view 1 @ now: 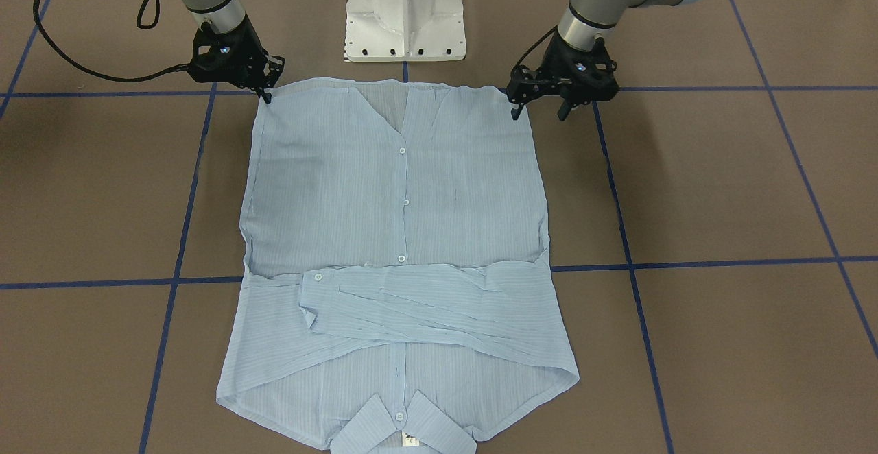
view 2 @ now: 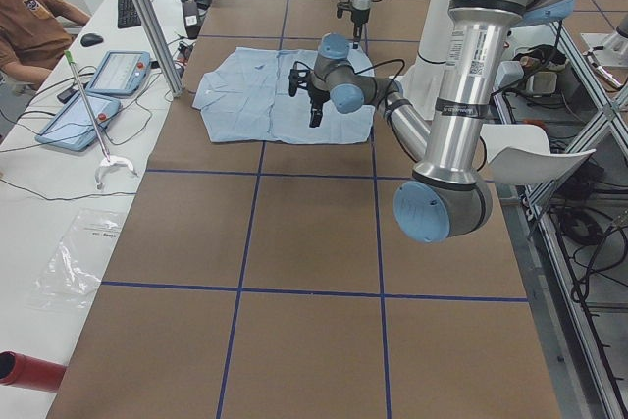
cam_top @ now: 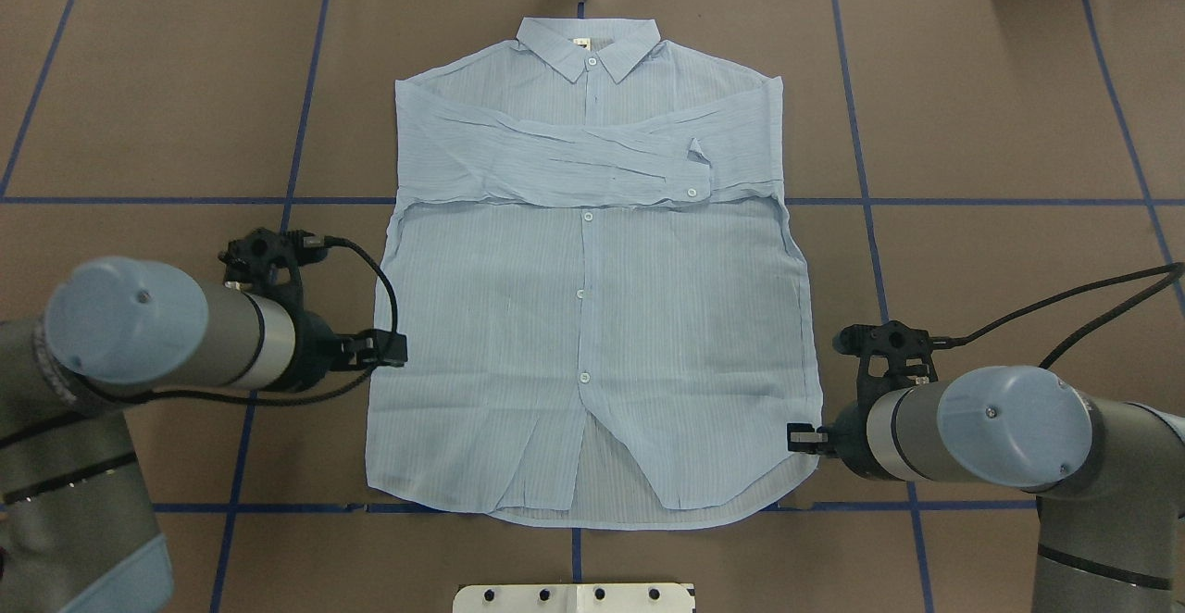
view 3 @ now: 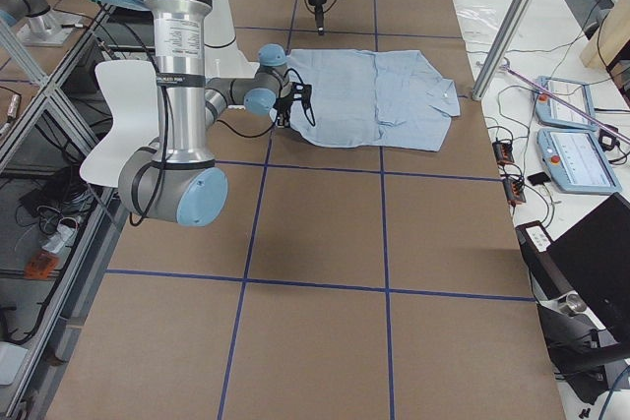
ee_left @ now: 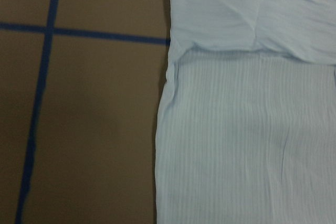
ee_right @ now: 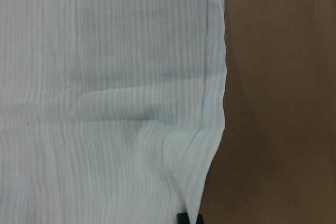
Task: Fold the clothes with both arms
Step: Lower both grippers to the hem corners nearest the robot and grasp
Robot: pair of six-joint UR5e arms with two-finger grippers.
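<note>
While the front-facing camera looks down toward the robot, the left end effector (view 1: 538, 115) hangs with its fingers spread wide above the side edge of the shirt (view 1: 343, 193) near the hem, gripping nothing. The right end effector (view 1: 266, 97) has its fingers drawn together on the opposite hem corner, seemingly pinching the cloth. Bare brown counter (view 1: 720, 186) lies open on both sides of the garment. From overhead, the shirt lies flat and button-side up in the middle of the counter. Its long axis runs away from the robot, with the collar (cam_top: 590, 43) at the far end and the hem near the white base (cam_top: 574, 597), and the sleeves (cam_top: 555, 164) are folded across the chest. Each side view shows both end effectors low at the hem end, too small to judge the fingers. On the left wrist camera the shirt's side edge runs beside a blue tape line (ee_left: 37, 108). On the right wrist camera a black fingertip (ee_right: 189, 217) sits on the fabric's edge.
</note>
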